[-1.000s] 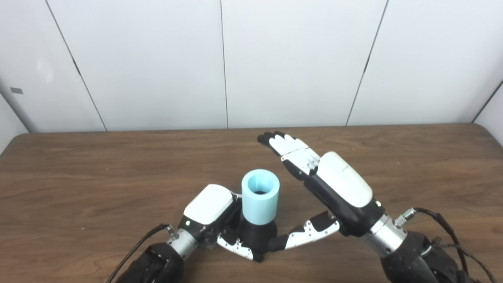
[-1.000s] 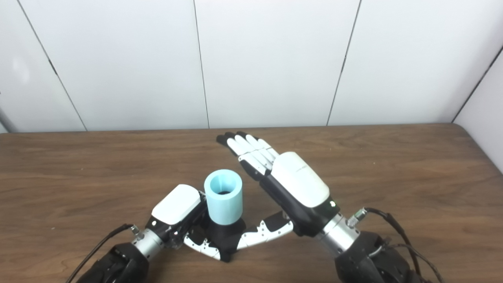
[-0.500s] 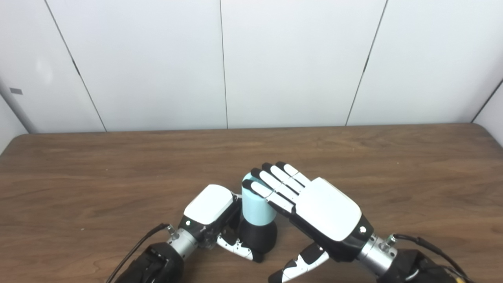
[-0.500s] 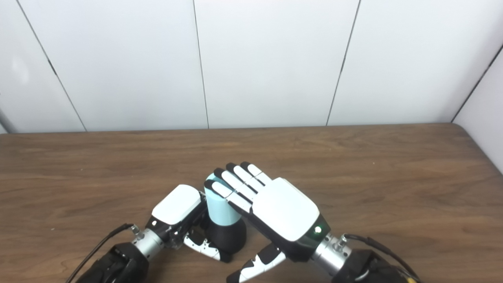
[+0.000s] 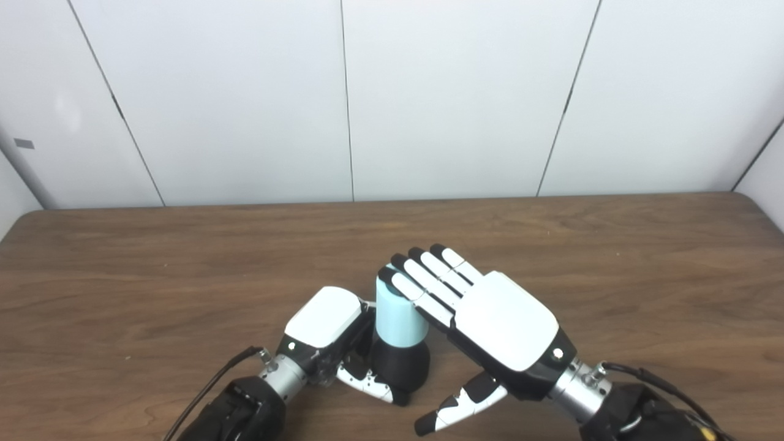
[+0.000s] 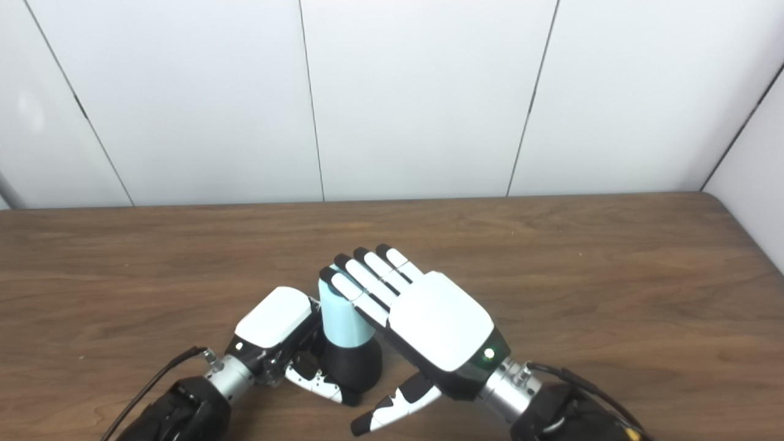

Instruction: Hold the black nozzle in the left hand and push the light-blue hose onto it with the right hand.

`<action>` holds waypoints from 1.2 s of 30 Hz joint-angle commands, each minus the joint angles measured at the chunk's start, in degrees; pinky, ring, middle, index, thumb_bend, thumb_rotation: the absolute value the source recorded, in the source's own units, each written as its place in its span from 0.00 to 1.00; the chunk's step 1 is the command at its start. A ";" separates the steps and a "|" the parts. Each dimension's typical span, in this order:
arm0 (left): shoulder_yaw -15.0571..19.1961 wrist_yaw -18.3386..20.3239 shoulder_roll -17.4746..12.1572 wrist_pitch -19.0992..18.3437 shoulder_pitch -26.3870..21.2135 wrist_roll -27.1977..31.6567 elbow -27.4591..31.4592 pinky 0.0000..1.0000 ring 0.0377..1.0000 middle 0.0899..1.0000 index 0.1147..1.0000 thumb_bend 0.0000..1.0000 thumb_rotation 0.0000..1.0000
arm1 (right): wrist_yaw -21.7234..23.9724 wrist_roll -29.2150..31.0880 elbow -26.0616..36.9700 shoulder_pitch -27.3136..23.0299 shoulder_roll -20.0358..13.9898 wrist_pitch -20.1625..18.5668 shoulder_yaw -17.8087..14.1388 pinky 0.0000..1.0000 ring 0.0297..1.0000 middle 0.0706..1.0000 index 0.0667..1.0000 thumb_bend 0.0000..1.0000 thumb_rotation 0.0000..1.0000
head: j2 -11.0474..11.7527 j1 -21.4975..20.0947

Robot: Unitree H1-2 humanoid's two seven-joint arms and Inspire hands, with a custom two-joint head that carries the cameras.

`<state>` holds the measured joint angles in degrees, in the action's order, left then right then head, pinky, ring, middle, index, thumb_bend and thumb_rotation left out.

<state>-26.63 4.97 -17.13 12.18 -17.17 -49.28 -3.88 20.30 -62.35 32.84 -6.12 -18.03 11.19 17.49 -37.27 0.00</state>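
Observation:
The black nozzle [image 5: 401, 366] stands upright on the table near the front edge, and my left hand [image 5: 327, 334] is shut around its base from the left. The light-blue hose [image 5: 397, 317], a short wide tube, sits upright on top of the nozzle. My right hand [image 5: 474, 315] is open and flat, palm down, with its fingers [image 5: 422, 283] lying across the hose's top opening. Its thumb [image 5: 458, 409] hangs free below, to the right of the nozzle. The hose's open top is hidden under those fingers.
The brown wooden table [image 5: 122, 269] stretches to both sides and ends at a white panelled wall [image 5: 343, 92] behind. Black cables [image 5: 208, 383] trail from both wrists near the front edge.
My right hand came down and back from behind the hose and now lies flat over its top. The hose sits about as high on the nozzle as before. My left hand has not moved.

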 commanded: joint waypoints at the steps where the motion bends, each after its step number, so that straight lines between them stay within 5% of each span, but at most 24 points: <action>1: -0.56 1.23 -0.33 0.44 -0.16 -0.09 0.60 0.13 0.15 0.42 0.41 0.52 0.00 | 3.88 -0.84 -3.27 0.98 -1.69 0.18 0.82 1.00 1.00 1.00 0.98 0.85 0.79 | -0.03 0.09; 12: -0.49 1.74 -0.23 -0.05 -0.15 -0.05 0.74 0.13 0.15 0.42 0.41 0.52 0.00 | 0.64 2.86 -3.85 0.80 -3.65 2.93 1.79 0.95 0.96 0.94 0.89 0.85 0.72 | -0.11 0.09; 25: -0.29 1.49 -0.09 0.02 -0.05 0.31 0.58 0.13 0.15 0.42 0.41 0.52 0.00 | -3.13 -2.17 -4.35 2.19 -3.95 3.84 3.30 0.89 0.94 0.92 0.86 0.85 0.69 | -0.04 0.17; 36: -0.18 1.73 -0.18 0.00 0.08 0.47 0.77 0.13 0.15 0.42 0.41 0.52 0.00 | 0.78 -4.50 -3.96 3.11 -3.41 1.60 3.69 0.92 0.99 0.98 0.92 0.82 0.73 | -0.08 0.17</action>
<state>-26.37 5.32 -17.04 11.98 -17.11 -49.11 -3.64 15.36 -64.34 31.38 -4.94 -19.95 13.17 20.31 -37.27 0.09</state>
